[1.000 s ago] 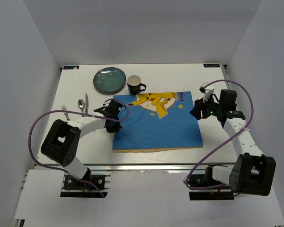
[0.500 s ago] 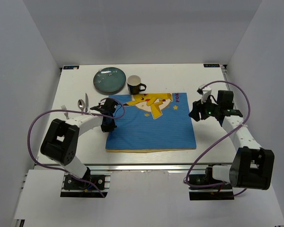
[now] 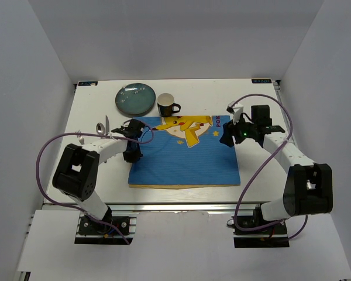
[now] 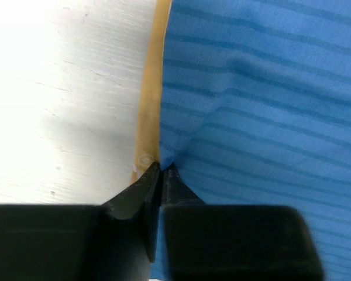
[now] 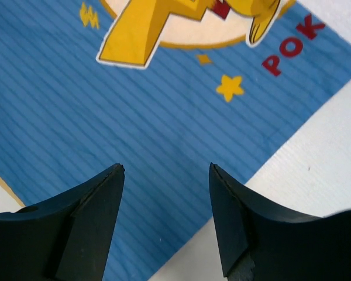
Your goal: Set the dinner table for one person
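While the flat white worktop (image 3: 263,175) lies beneath everything, the left gripper (image 4: 162,167) pinches the ribbed blue cloth placemat (image 3: 184,161) by its tan-trimmed left edge. The right gripper (image 5: 167,167) hangs spread over its right side. The placemat has slid leftward since a second ago.

The dinner table (image 3: 222,96) lies flat and level, a big white rectangle filling the middle of the overhead view, its silver aluminium rail (image 3: 181,206) running along the near edge.
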